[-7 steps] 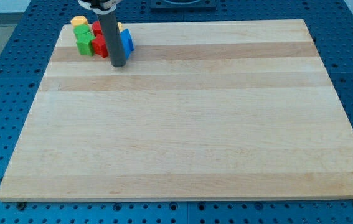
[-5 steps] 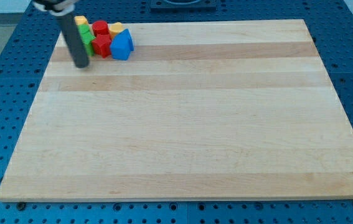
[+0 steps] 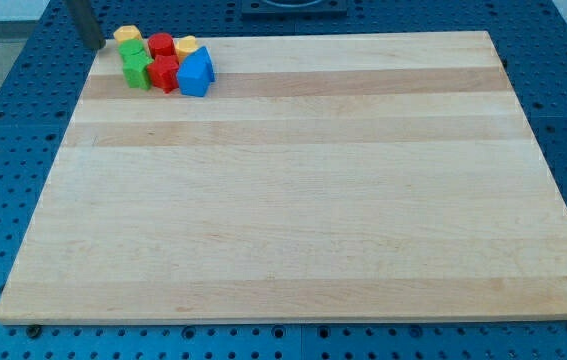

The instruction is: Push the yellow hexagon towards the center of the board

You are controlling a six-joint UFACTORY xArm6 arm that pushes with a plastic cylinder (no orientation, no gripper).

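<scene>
A tight cluster of blocks sits at the top left corner of the wooden board (image 3: 293, 200). A yellow block (image 3: 127, 34), which looks like the hexagon, is at the cluster's top left. A second yellow block (image 3: 186, 45) is at its top right. My tip (image 3: 91, 44) is off the board's top left corner, just left of the first yellow block and apart from it.
The cluster also holds two green blocks (image 3: 136, 62), a red block (image 3: 162, 44) above another red block (image 3: 164, 74), and two blue blocks (image 3: 195, 74) on its right side. Blue perforated table (image 3: 3, 150) surrounds the board.
My tip has moved from below the blue and red blocks leftwards, then up past the cluster's left side, off the board's corner. The blocks have not visibly moved.
</scene>
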